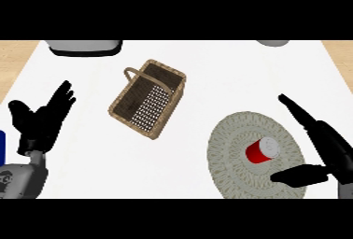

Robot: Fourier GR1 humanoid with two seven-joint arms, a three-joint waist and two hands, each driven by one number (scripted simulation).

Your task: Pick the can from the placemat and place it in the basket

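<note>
A red can (262, 150) with a silver top stands on a round woven grey placemat (231, 140) at the lower right. My right hand (327, 149) is just right of the can, open, fingers stretched toward the far side and thumb (298, 176) reaching under the can's near side, not touching it. A brown wicker basket (148, 99) with a handle sits left of centre, tilted diagonally and holding nothing. My left hand (43, 119) rests open at the left edge, fingers up, well away from the basket.
A grey and black appliance (84, 46) sits at the far left of the counter. A grey rounded object (274, 42) shows at the far right edge. A blue object (2, 142) peeks in at the left edge. Wooden strips flank the white counter.
</note>
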